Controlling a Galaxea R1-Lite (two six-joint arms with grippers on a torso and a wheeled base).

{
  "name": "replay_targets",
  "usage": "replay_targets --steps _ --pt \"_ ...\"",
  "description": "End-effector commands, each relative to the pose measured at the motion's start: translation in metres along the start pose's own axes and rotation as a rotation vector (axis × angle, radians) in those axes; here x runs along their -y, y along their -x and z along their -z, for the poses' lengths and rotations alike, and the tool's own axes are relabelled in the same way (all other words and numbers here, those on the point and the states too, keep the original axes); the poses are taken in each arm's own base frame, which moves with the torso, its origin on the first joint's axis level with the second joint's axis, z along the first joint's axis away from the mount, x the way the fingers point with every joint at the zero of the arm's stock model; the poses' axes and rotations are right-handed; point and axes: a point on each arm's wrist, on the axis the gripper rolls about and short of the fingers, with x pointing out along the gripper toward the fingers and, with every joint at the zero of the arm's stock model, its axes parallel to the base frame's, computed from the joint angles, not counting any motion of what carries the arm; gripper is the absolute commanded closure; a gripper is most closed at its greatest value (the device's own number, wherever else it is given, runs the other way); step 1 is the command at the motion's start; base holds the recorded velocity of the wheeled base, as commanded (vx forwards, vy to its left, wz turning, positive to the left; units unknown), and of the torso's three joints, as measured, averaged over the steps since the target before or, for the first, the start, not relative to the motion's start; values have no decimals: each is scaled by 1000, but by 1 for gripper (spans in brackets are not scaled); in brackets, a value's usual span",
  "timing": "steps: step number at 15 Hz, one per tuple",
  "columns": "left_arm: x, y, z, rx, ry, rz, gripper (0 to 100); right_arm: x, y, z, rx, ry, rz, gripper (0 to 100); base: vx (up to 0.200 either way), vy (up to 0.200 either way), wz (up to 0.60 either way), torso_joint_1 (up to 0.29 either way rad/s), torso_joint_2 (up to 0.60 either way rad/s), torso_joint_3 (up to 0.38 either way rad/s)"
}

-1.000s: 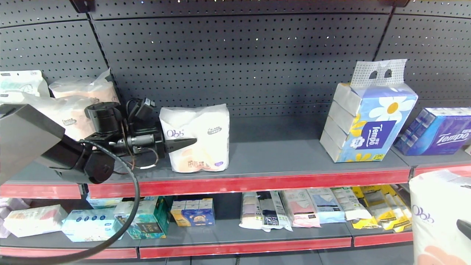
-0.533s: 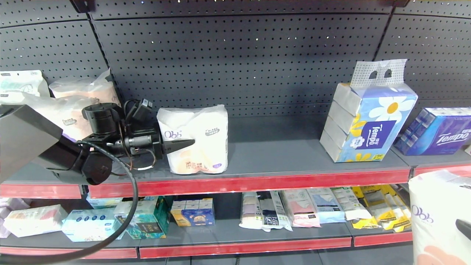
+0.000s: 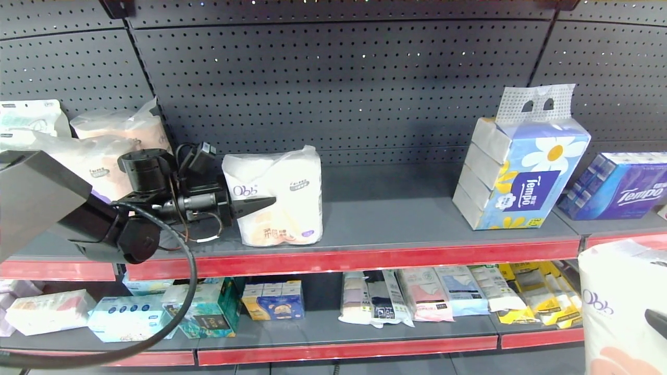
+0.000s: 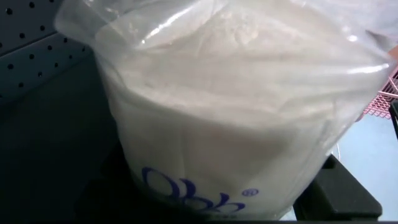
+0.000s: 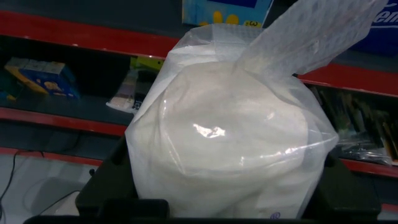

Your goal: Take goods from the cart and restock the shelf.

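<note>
The left gripper (image 3: pixel 263 200) clasps a toilet-roll pack (image 3: pixel 281 192) on the upper shelf (image 3: pixel 396 224), its far finger hidden behind the wrap. The head view's lower right corner cuts off a second toilet-roll pack (image 3: pixel 615 307), with the right gripper (image 3: pixel 657 321) just a dark sliver at the edge. The left arm (image 3: pixel 104 229) masks pale paper packs (image 3: pixel 99 156); the blue tissue box (image 3: pixel 625 192) runs past the right edge.

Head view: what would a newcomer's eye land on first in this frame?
The left gripper clamps a white roll pack on the upper shelf, left of the middle. Next comes the tall blue flowered tissue pack standing at that shelf's right end. A second roll pack sits in the right gripper at the lower right corner.
</note>
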Motion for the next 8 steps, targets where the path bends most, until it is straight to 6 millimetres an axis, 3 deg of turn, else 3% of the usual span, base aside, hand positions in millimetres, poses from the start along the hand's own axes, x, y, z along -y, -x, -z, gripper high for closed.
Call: replay_targets --steps 1,8 --pt "-2 -1 8 -3 6 3 100 0 -1 -1 -3 0 -1 100 0 0 0 0 0 0" --pt "-6 -6 16 26 -41 9 100 1 0 -3 5 1 8 100 0 0 0 0 0 0"
